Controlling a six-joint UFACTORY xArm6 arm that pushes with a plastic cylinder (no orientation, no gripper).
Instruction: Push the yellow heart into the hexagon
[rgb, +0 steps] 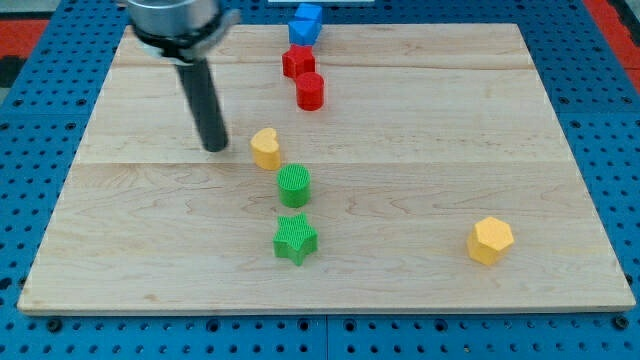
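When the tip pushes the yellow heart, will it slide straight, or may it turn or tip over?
The yellow heart looks squat and flat-based, so it probably slides rather than tips. Its lobed outline may make it turn off-centre. My tip stands to its left, apart from it.

Pale wood grain was shown by the board (420, 130); upon it, ribbed green marked the cylinder (295, 239); plain yellow, the heart (265, 148).
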